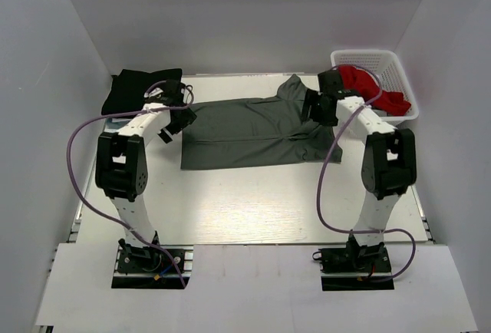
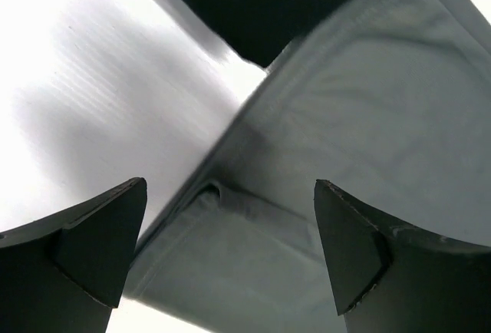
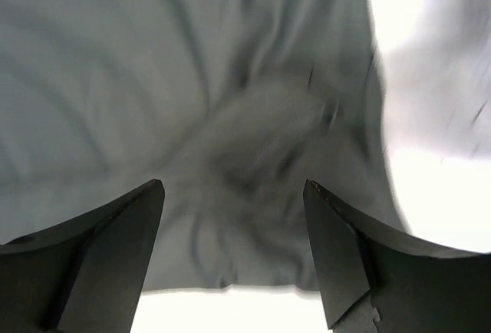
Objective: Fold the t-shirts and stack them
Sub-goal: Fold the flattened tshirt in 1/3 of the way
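Currently the dark grey t-shirt lies spread on the surface, partly folded into a long band, with one flap sticking out at its far right corner. The black t-shirt sits folded just beyond the grey shirt's far left corner. The red t-shirt lies bunched in the basket, beyond the grey shirt's right end.

Left tool: jaws wide, holding nothing, low over the grey shirt's left edge, where a turned-over hem shows between the fingers. Right tool: jaws wide, holding nothing, over a rumpled patch near the grey shirt's right end. That view is blurred, so I cannot tell whether the fingers touch the cloth.

Risks noted:
- A finger catching the hem or the rumpled patch as a tool lifts would pull the layers apart and undo the fold.
- The projecting flap, if left as it is, would likely give a lopsided bundle that stacks poorly.
- The left tool works close to the black t-shirt, and a sideways sweep could nudge or drag it out of shape.
- A next pinch that takes only the top layer would shear the fold and not carry it.
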`<state>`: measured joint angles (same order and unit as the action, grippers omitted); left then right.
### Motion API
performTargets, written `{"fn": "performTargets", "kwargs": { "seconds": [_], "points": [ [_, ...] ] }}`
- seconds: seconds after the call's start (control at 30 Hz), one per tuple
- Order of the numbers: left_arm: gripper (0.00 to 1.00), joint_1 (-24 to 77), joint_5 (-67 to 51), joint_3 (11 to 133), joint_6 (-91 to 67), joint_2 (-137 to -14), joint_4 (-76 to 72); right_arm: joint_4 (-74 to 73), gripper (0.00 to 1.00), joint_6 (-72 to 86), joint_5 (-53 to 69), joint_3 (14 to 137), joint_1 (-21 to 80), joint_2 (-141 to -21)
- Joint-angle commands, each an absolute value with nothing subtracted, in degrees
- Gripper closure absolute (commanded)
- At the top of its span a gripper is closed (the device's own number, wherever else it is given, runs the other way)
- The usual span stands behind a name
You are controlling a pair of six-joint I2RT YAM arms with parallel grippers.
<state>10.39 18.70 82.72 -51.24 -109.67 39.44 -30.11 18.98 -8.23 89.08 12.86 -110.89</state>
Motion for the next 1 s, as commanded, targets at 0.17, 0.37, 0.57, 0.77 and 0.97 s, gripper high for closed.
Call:
{"fn": "performTargets", "kwargs": {
  "seconds": [0.17,0.37,0.57,0.77,0.97],
  "points": [
    [0.00,11.07,11.08,74.54,-45.36,-99.85,34.55,-23.82,0.21,21.17,3.07,77.43,12.66,-103.97],
    [0.00,11.60,5.80,68.12,-43.42,-99.32,29.88,-21.62,0.21,22.59,4.13,79.70,12.40,-109.32],
    [0.00,11.60,4.39,68.12,-42.80,-101.69,29.88,-22.06,0.21,24.08,5.45,81.56,12.30,-112.85],
    [0.00,11.60,4.39,68.12,-42.28,-102.83,29.36,-19.00,0.21,25.92,5.62,80.77,12.13,-113.38],
    [0.00,11.60,4.39,68.12,-41.75,-103.89,29.36,-8.13,0.21,29.96,9.22,81.12,11.95,-114.78]
  ]
}}
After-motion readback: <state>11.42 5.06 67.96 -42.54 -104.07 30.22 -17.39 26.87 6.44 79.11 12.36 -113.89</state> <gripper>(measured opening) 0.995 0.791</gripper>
